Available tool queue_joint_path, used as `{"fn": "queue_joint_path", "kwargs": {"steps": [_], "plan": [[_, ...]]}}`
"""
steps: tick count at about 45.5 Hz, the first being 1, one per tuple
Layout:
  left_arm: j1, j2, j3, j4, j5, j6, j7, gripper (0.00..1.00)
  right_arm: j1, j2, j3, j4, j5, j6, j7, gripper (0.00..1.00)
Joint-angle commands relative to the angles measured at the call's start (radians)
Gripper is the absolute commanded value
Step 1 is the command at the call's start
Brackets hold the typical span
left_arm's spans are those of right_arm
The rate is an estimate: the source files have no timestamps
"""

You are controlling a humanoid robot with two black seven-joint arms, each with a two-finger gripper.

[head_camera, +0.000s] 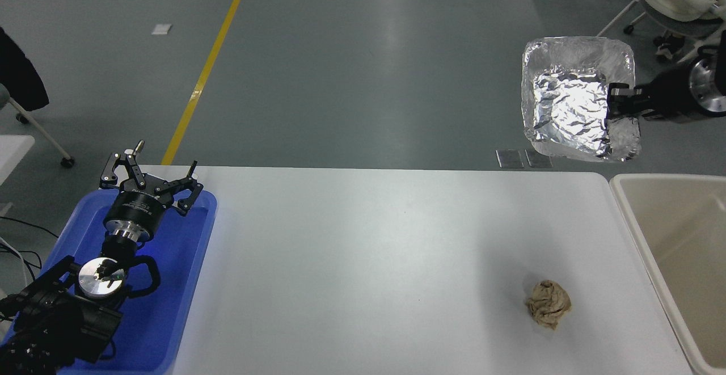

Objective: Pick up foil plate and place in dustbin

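Note:
The foil plate, a crinkled silver tray, hangs high in the air past the table's far right corner. My right gripper reaches in from the right edge and is shut on the plate's right rim. The dustbin, a cream-beige tub, stands at the table's right side, below and right of the plate. My left gripper rests open over the blue tray at the lower left.
A crumpled tan paper ball lies on the white table near the front right. The blue tray sits at the left edge. Wheeled chairs stand on the floor at the top right.

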Motion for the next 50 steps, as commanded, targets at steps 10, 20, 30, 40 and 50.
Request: {"fn": "queue_joint_path", "kwargs": {"steps": [10,20,30,40,50], "plan": [[0.0,0.0,0.0,0.0,0.0,0.001,0.001,1.0,-0.394,-0.056,0.014,-0.4,0.02,-0.085,-0.001,0.0],[0.0,0.0,0.0,-0.001,0.0,-0.001,-0.001,1.0,-0.619,-0.053,0.083,-0.572,0.083,-0.133,-0.001,0.0],[-0.001,0.0,0.0,0.0,0.0,-0.001,0.001,1.0,-0.857,-0.044,0.187,-0.752,0.094,-0.168,-0.001,0.0],[0.0,0.0,0.0,-0.001,0.0,-0.001,-0.001,1.0,-1.026,-0.024,0.35,-0.833,0.092,-0.204,-0.001,0.0],[0.0,0.0,0.0,0.0,0.0,-0.001,-0.001,1.0,-1.124,-0.003,0.444,-0.833,0.094,-0.309,-0.001,0.0]]}}
